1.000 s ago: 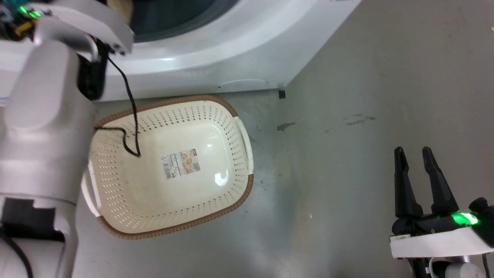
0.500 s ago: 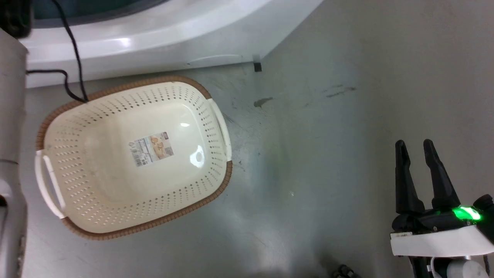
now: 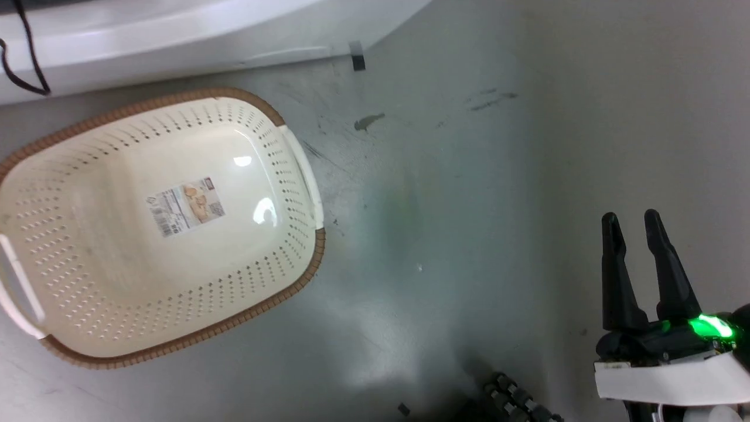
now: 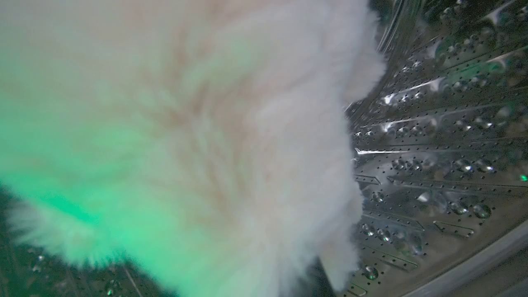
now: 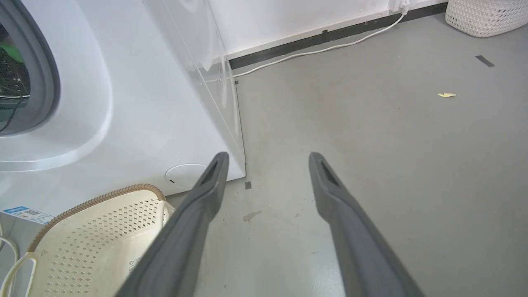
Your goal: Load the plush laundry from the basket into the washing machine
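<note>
Two dark fingers (image 5: 198, 214) of the right gripper (image 3: 630, 218) stand spread apart, released, over bare grey floor (image 3: 469, 176) at the near right. The basket (image 3: 70, 275) sits on the floor at the left, just in front of the washer (image 3: 176, 35), with the label (image 3: 186, 206) on its bottom in plain sight. A black cable (image 3: 26, 64) hangs across the washer's front at the far left.

In the left wrist view the plush (image 4: 198, 144) is inside the washer, close against the camera and tinted green on its left, with the perforated steel drum (image 4: 445, 156) behind it and to the right. The left gripper is clenched; its fingers are buried in the fur, so the grip itself is hidden.

The right wrist view also shows the grey port ring (image 5: 49, 82) and, far off, a white cord (image 5: 321, 49) along the wall.
</note>
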